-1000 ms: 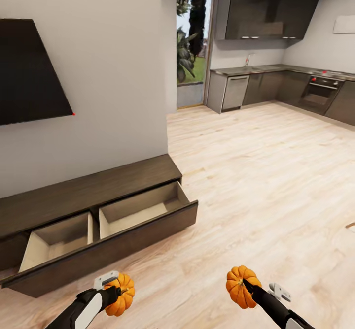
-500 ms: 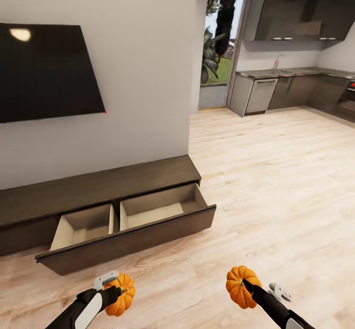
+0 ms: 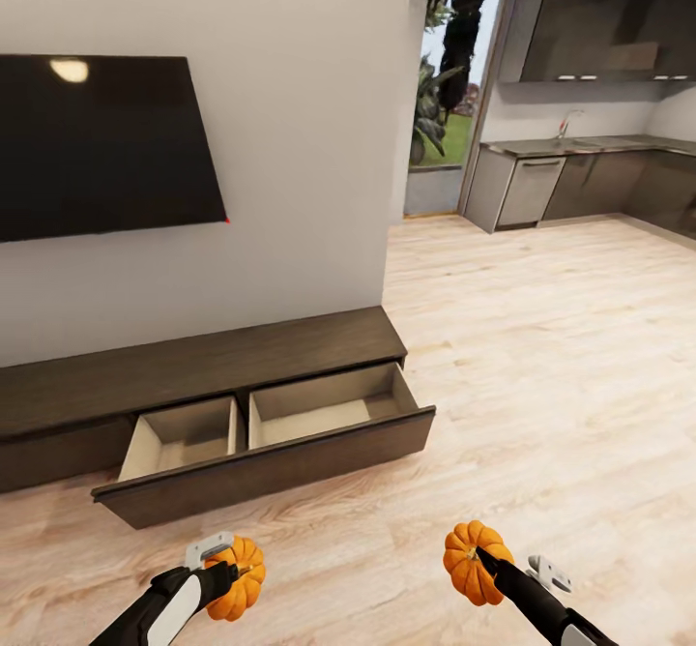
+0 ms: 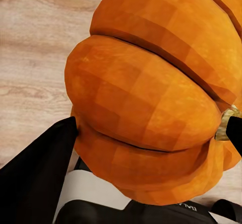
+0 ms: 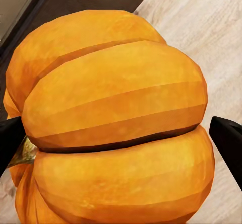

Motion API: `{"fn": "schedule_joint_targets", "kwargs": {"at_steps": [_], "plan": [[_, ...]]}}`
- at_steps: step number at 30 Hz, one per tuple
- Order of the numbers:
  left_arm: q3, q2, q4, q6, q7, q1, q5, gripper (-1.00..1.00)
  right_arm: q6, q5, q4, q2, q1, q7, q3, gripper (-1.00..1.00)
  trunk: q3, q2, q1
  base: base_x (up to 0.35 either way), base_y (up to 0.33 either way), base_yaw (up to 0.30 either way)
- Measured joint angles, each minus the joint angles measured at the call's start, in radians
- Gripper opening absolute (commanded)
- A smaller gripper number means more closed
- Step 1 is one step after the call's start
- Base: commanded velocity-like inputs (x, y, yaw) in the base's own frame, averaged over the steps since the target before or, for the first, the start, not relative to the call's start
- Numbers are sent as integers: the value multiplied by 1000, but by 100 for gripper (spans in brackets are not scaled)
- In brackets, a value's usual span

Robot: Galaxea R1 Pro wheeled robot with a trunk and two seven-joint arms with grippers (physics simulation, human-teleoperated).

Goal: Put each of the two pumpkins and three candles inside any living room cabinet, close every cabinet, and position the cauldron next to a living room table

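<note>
Each arm carries an orange ribbed pumpkin above the wooden floor. My left gripper (image 3: 235, 569) is shut on one pumpkin (image 3: 240, 580) (image 4: 151, 98), its black fingers (image 4: 38, 168) pressing the sides. My right gripper (image 3: 477, 559) is shut on the other pumpkin (image 3: 466, 561) (image 5: 116, 118). Ahead and to the left stands the long dark-brown cabinet (image 3: 193, 366) against the wall. Its right drawer (image 3: 271, 433) is pulled out, showing two beige compartments with nothing in them. The candles and the cauldron are out of view.
A black TV (image 3: 97, 143) hangs on the wall above the cabinet. Light wood floor (image 3: 541, 375) stretches right toward a dark kitchen (image 3: 590, 172) and a doorway to a garden (image 3: 440, 114).
The whole view has swung, so the cabinet and TV now sit further right and nearer the centre. Both grippers keep their pumpkins in the same place.
</note>
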Motion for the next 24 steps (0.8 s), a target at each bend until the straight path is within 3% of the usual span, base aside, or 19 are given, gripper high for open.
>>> {"fn": "schedule_joint_targets", "kwargs": {"at_steps": [6, 17, 24], "plan": [[0, -17, -1, -18, 0, 0, 4, -100, 0, 1, 0, 0, 0, -1, 1, -100, 19, 42, -23, 0, 0, 173], [-1, -26, 0, -40, 0, 2, -1, -100, 0, 2, 1, 0, 0, -1, 3, -100, 19, 42, -23, 18, 0, 283], [-1, -25, 0, -42, 0, 2, -1, -100, 0, 2, 0, 0, 0, 1, 1, -100, 19, 42, -24, 237, -61, 63]]}}
